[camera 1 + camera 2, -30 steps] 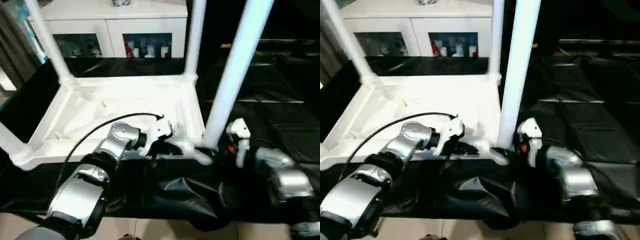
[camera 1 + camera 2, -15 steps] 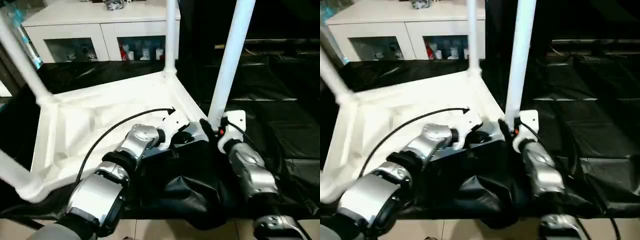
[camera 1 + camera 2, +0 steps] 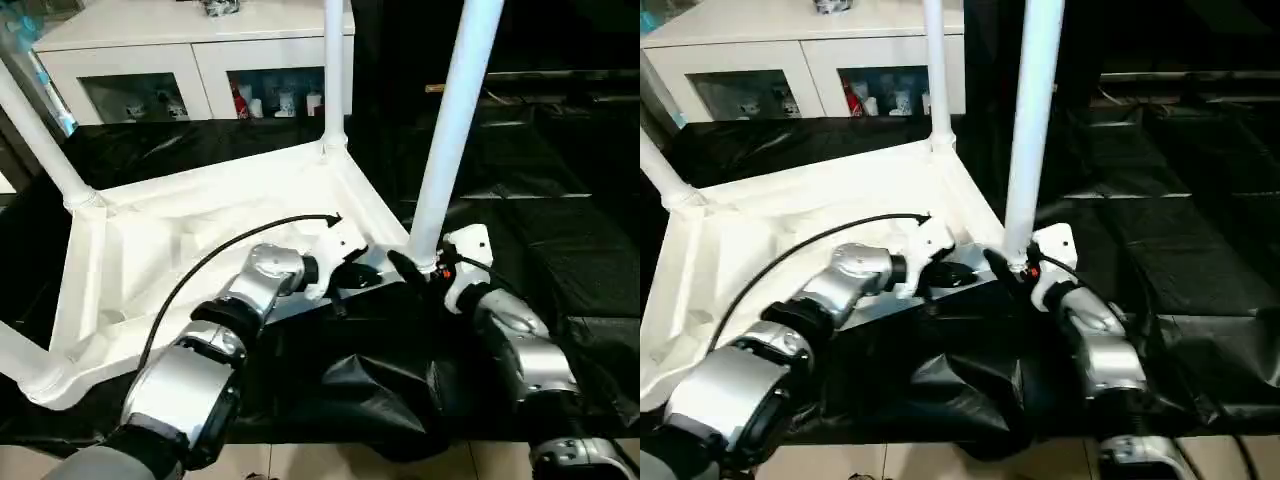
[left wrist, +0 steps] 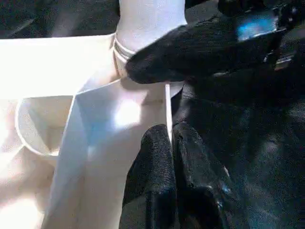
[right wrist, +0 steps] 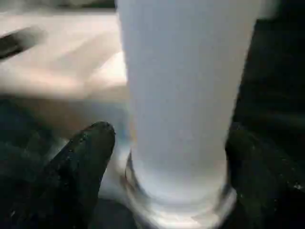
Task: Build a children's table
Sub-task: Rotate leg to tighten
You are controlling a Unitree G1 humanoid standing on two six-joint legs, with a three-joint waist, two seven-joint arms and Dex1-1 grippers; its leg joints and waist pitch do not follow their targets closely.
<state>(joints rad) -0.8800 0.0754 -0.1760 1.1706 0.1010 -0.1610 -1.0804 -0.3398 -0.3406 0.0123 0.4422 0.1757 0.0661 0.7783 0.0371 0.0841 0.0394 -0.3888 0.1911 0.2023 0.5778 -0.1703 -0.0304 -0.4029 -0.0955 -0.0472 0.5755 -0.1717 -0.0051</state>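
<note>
On a work surface draped in black sheeting point(image 3: 560, 250), the children's table point(image 3: 200, 240) lies upside down, its ribbed underside facing up and white tube legs standing in the corner sockets. The near-right leg point(image 3: 450, 130) rises from its socket just in front of the robot. The table looks like light, stiff moulded plastic with a smooth, probably slippery finish; the long legs would act as levers if pushed high up, so the safest hold appears to be low on a leg near the socket collar, or on the rim of the top. The left gripper point(image 4: 164, 143) has its two black fingers pressed together, pinching the thin edge of the tabletop's rim beside that corner. The right gripper point(image 5: 162, 152) stands with fingers spread wide on either side of the leg's base, one fingertip point(image 5: 90, 143) close beside the collar; whether either pad actually touches the tube cannot be told. Behind the table stands a white cabinet point(image 3: 190, 50) with glass doors.
</note>
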